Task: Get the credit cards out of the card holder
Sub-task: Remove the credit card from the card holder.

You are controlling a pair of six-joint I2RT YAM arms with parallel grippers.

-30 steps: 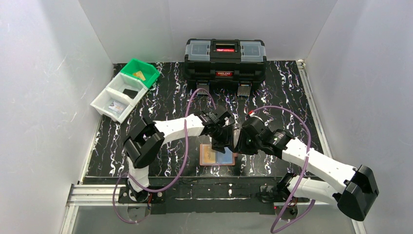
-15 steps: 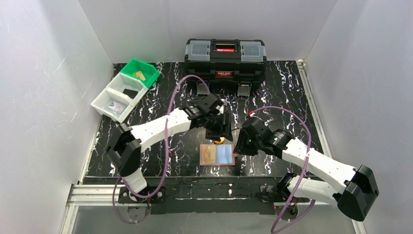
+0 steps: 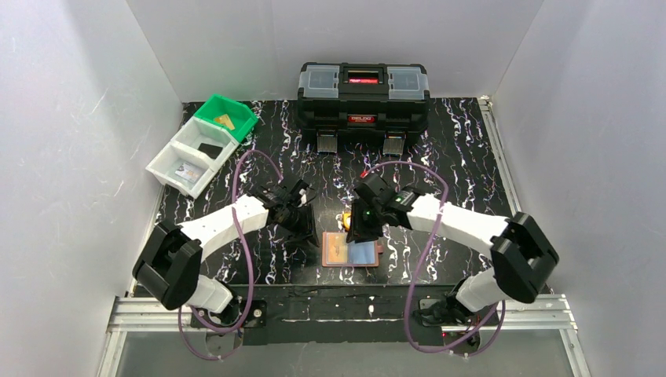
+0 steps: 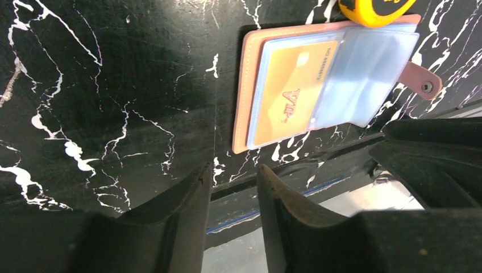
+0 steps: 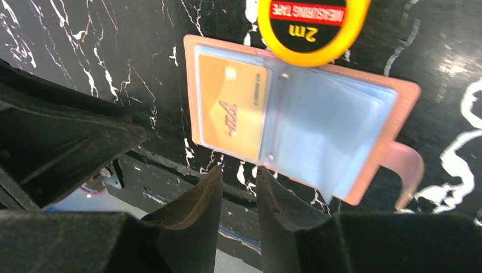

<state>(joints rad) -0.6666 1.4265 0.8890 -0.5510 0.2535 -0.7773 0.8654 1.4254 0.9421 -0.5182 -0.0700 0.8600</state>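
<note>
At the far left stand a green bin (image 3: pixel 228 118) and two white bins (image 3: pixel 192 157). One white bin holds a black card (image 3: pixel 209 148) and the other a whitish card (image 3: pixel 187 170). The left gripper (image 4: pixel 233 176) hangs over the bare black marbled table (image 3: pixel 440 149), just left of the card holder (image 4: pixel 329 85). Its jaws stand a narrow gap apart, with nothing between them and touching nothing.

The card holder lies open and flat near the front edge of the table, clear sleeves up. A gold card (image 4: pixel 290 91) sits inside its left sleeve, and its snap tab (image 4: pixel 420 79) sticks out to the right. A yellow tape measure (image 5: pixel 312 25) overlaps its far edge.

The right gripper (image 5: pixel 237 173) hovers above the holder's near side. Its jaws are parted by a similar slim gap and are empty, clear of both card and leather. A black toolbox (image 3: pixel 363 94) sits at the back of the table
</note>
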